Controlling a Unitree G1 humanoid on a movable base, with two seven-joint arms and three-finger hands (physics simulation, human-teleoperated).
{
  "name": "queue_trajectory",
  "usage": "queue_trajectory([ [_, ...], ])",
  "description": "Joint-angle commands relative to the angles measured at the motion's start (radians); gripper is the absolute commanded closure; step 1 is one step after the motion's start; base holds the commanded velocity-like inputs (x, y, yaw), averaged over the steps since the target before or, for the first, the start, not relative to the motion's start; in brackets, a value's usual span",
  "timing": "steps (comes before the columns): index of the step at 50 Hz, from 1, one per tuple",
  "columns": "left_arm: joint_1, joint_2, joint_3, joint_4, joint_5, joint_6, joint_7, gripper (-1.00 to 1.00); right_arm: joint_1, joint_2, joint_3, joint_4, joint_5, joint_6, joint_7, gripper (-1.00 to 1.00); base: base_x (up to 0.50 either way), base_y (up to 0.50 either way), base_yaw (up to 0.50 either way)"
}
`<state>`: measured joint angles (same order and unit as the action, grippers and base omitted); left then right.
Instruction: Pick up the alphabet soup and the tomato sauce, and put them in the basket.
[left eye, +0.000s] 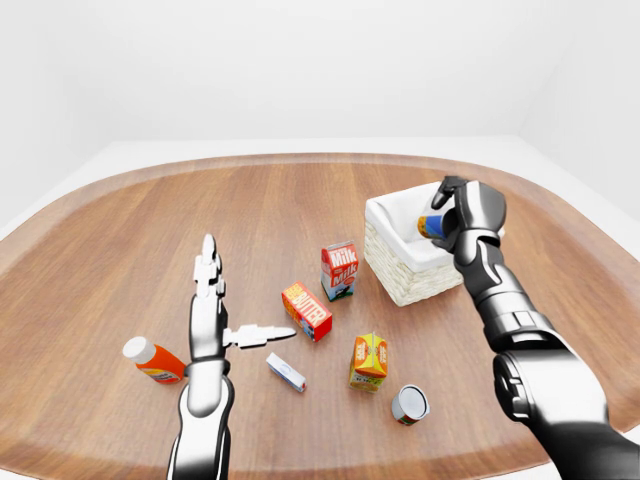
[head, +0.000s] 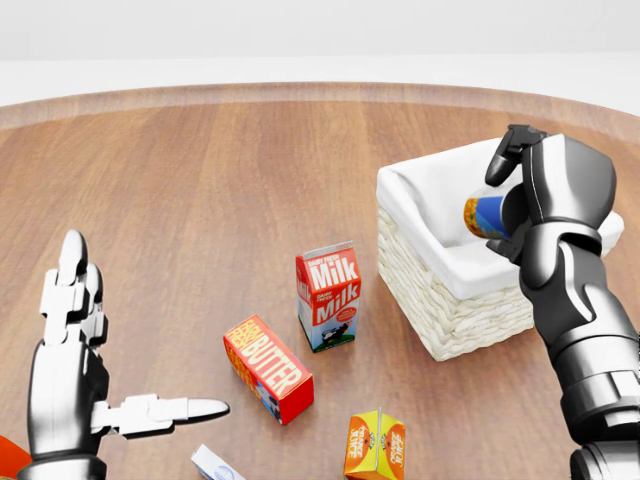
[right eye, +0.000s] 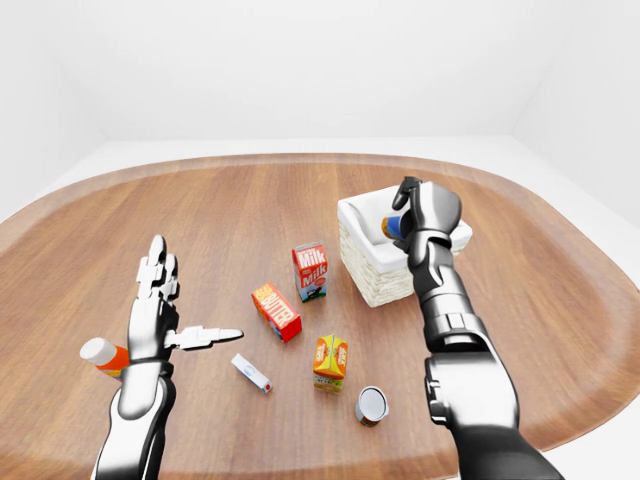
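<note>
Table (head: 200, 180): round wooden top carrying every item.
Basket (head: 440, 310): woven with a white liner, on the right of the head view.
Right robot hand (head: 522, 195): above the basket's interior, fingers clenched round a can.
Left robot hand (head: 80, 380): released, fingers spread flat at lower left, holding nothing.
Milk carton (head: 328, 295): upright, just left of the basket.
Butter box (head: 267, 368): lying tilted, below-left of the milk.
Juice carton (left eye: 369, 361): orange, standing below the butter.
Held can (head: 486, 217): blue and orange label, on its side over the liner.
Second can (left eye: 409, 404): upright near the table's lower edge, well apart from the basket.
Orange bottle (left eye: 152, 361): lying beside the left arm.
Small white box (left eye: 285, 372): flat between bottle and juice.
</note>
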<state>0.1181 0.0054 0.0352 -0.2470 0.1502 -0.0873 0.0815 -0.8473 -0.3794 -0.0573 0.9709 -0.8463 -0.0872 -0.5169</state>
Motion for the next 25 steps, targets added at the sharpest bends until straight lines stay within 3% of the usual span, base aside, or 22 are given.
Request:
queue_trajectory([
  [1, -0.002, 0.0, 0.003, 0.0, -0.001, 0.0, 0.001, -1.0, -0.128, -0.009, 0.038, 0.22, -0.032, 0.0, -0.007, 1.0, 0.0, 0.0, 0.0],
  [25, 0.004, -0.001, 0.0, 0.0, 0.001, 0.0, 0.0, -1.0, -0.197, 0.011, 0.059, 0.28, -0.076, 0.0, -0.007, 1.0, 0.0, 0.0, 0.0],
])
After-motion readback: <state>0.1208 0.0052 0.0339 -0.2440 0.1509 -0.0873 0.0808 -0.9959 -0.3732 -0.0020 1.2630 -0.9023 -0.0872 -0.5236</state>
